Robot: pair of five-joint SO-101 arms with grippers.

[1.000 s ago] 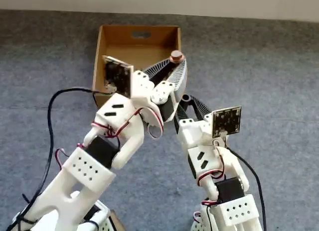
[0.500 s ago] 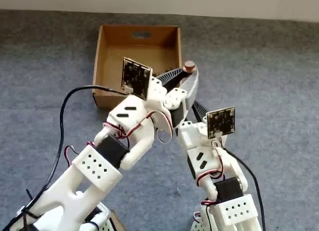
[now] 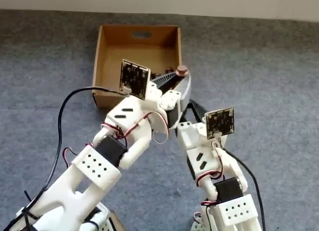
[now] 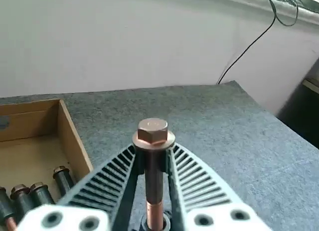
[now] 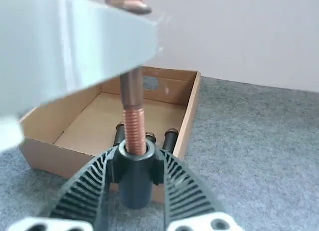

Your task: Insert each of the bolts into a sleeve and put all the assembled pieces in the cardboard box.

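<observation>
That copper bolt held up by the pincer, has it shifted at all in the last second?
Yes. The bolt has drifted along the right wall of the cardboard box, from about halfway along it toward its near corner.

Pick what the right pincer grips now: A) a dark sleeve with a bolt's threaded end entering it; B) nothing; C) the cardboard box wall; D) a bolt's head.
A: the right pincer clamps the dark sleeve, with the bolt entering its top.

grey felt tabletop — speckled | pale wall behind | black cable — hanging down wall
</observation>
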